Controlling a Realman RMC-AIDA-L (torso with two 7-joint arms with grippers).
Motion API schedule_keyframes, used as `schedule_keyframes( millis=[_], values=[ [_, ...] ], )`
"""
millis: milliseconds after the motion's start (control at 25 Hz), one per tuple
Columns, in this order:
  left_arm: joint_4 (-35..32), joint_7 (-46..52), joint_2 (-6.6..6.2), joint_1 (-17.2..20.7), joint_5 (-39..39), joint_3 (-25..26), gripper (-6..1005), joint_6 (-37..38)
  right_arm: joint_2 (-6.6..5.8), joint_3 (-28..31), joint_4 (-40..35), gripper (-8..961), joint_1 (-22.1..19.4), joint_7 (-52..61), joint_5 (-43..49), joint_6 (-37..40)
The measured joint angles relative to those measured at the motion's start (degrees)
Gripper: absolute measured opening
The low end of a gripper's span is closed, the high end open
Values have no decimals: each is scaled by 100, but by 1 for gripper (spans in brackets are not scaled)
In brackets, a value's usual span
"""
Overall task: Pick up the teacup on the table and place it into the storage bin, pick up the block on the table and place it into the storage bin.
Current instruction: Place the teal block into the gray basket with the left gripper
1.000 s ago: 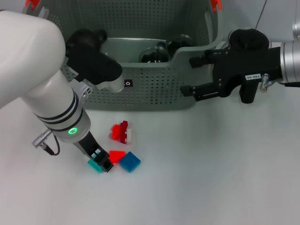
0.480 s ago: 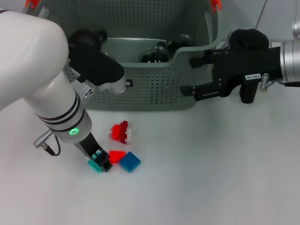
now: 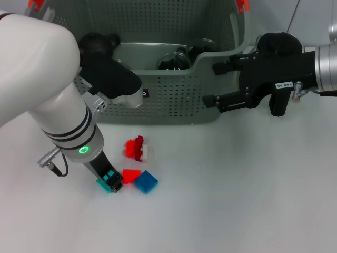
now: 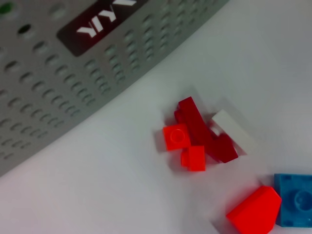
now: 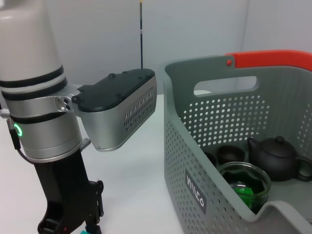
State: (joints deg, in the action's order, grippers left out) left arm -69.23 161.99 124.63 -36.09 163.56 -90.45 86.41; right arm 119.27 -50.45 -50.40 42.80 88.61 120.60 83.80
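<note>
My left gripper is down at the table, its fingers shut on a teal block. Just beside it lie a red wedge block and a blue block. A cluster of red and white blocks sits nearer the storage bin. The left wrist view shows the cluster, the red wedge and the blue block. A small dark teacup rests inside the bin. My right gripper hovers open at the bin's front right corner, holding nothing.
Inside the bin are a dark teapot and a glass cup holding something green. The left arm's bulky forearm hangs over the bin's left front. White table stretches to the right of the blocks.
My left gripper has closed further on the teal block. The right arm has not moved.
</note>
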Motion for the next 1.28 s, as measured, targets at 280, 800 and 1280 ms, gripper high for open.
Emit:
schedule_keyframes(
  millis=[280,800,1280],
  values=[
    [-85,5,-2,-6,0,56,395,114,-2,0,-5,878,-10,2,0,12],
    [-2830,-717,-40,421,-1313,1923,396,1716,-19,7,-6,877,-57,-2,-3,26],
    [-2326,-1364,-716,-545,-2892,3973,396,1154,-23,-34,37,878,-57,-2,-4,78]
  ],
)
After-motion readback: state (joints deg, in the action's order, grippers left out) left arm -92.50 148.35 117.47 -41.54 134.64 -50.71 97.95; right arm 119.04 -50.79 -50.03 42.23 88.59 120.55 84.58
